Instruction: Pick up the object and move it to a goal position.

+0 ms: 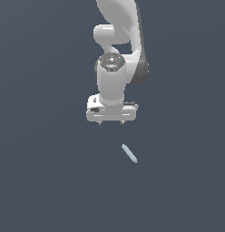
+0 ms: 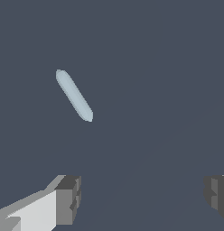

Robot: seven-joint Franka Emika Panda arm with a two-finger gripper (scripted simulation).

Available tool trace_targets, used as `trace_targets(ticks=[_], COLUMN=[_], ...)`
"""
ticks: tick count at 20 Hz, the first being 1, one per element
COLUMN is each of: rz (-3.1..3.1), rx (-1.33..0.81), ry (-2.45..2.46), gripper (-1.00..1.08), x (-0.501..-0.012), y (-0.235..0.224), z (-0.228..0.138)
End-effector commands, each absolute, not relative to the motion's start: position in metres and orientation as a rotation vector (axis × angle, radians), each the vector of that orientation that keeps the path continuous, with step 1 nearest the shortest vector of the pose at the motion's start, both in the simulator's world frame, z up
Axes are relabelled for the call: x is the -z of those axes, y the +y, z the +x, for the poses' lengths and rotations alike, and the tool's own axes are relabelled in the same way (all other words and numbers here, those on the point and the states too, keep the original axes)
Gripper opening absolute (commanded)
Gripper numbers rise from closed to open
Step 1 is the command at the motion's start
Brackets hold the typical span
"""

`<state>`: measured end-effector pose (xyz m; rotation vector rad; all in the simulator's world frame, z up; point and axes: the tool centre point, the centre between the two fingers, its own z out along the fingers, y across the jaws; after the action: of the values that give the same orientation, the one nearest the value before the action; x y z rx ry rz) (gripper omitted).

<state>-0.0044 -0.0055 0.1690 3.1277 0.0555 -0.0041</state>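
The object [image 1: 129,154] is a small slim pale blue-grey cylinder with rounded ends, lying at a slant on the dark grey floor. In the exterior view it rests below my gripper [image 1: 110,123] and a little toward that view's right, well apart from it. The wrist view shows the object [image 2: 74,95] lying diagonally, away from both fingers [image 2: 68,198]. My gripper [image 2: 143,194] is open, with a wide gap and nothing between the fingers. It hangs from the white arm, pointing down.
The white arm [image 1: 118,54] rises behind the gripper toward the top of the exterior view. Plain dark grey floor [image 1: 41,181] surrounds the object on all sides.
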Motion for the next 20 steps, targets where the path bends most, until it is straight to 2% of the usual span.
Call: trace_targets(ticks=[1, 10, 20], rz=[3.128, 3.149, 3.145], rx=[0.004, 0.017, 0.016], ry=[0.056, 0.069, 0.135], gripper=[1.0, 1.0, 1.0], x=[-0.169, -0.16, -0.154], y=[-0.005, 0.023, 0.028], z=[-0.004, -0.009, -0.001])
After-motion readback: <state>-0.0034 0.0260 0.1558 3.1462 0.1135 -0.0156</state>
